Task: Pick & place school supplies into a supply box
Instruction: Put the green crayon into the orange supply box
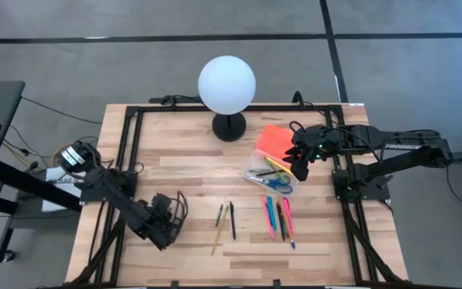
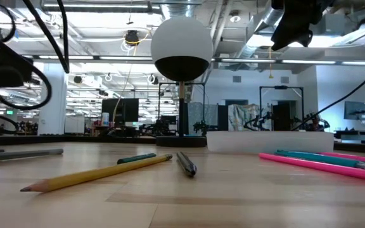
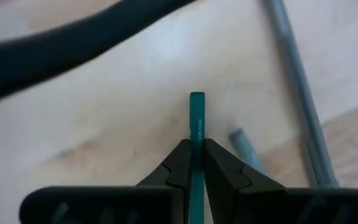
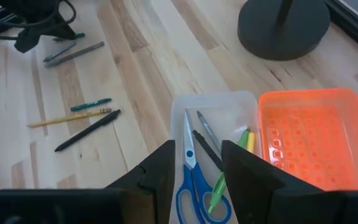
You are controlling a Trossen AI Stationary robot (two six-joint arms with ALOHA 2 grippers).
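Observation:
My left gripper (image 3: 196, 163) is shut on a teal pen near the table's left side; in the high view it (image 1: 165, 218) sits low over the wood. Grey pens (image 3: 296, 81) lie beside it. My right gripper (image 4: 197, 167) is open and hovers above the clear supply box (image 1: 268, 172), touching nothing. The box's orange lid (image 4: 306, 134) lies open next to it. Blue-handled scissors (image 4: 193, 180), a green marker (image 4: 224, 177) and a black pen (image 4: 207, 149) lie inside the box. A yellow pencil (image 2: 100, 174), a green pen (image 2: 138, 158) and a black pen (image 2: 185, 163) lie flat mid-table. My left gripper pinches the teal pen (image 3: 196, 127) between its two fingers, which lie along it, so a short end of the pen sticks out past the fingertips (image 3: 180, 158). Whether the pen is lifted clear of the table, I cannot tell.
A white globe lamp (image 1: 227, 84) on a black base (image 1: 229, 127) stands at the table's far middle, close to the box. Several pink, teal and dark pens (image 1: 279, 217) lie in a row near the box. Bare wood (image 1: 191, 164) shows between the arms.

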